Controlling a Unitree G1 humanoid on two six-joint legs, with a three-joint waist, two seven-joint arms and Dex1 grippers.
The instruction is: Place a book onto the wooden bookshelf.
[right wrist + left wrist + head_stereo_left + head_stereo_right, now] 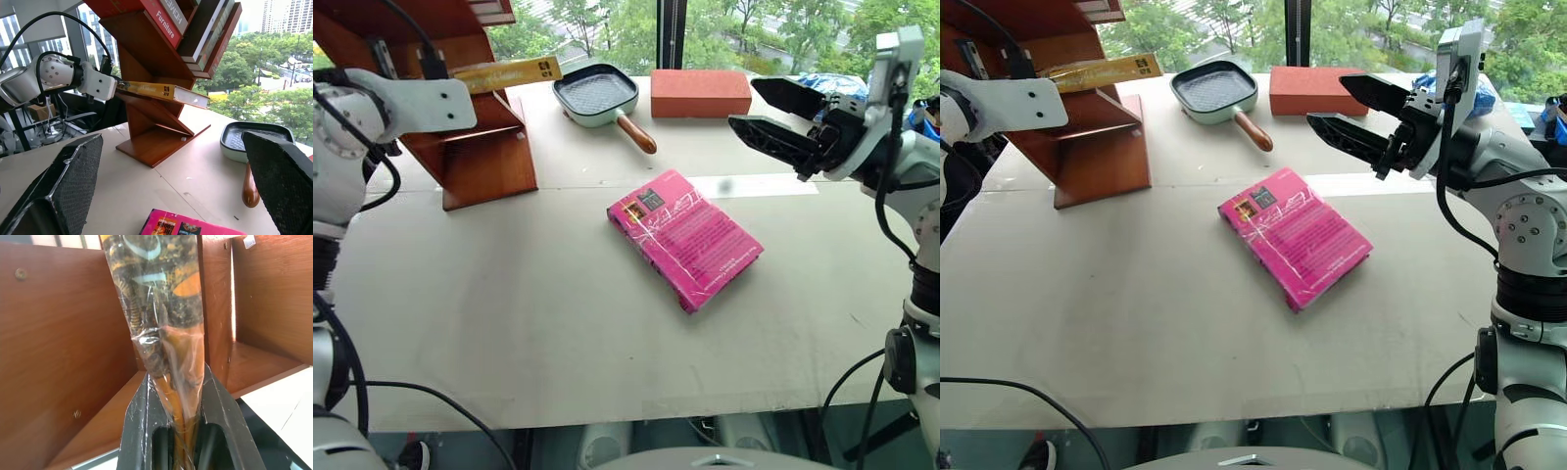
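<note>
Your left end effector (181, 431) is clamped on the book (161, 92), which hangs just above the bookshelf (156, 132) board, not yet released. Right end effector (773, 117) is wide, empty.

bookshelf top: the reddish-brown wooden bookshelf (475, 147) beyond the left gripper is cut off by the picture's upper edge.
book end: the yellow-orange plastic-wrapped book (161, 318) runs past the frame edge.
cover print: too small to read.

Yellow book (509, 71) level against bookshelf (475, 147)
</note>
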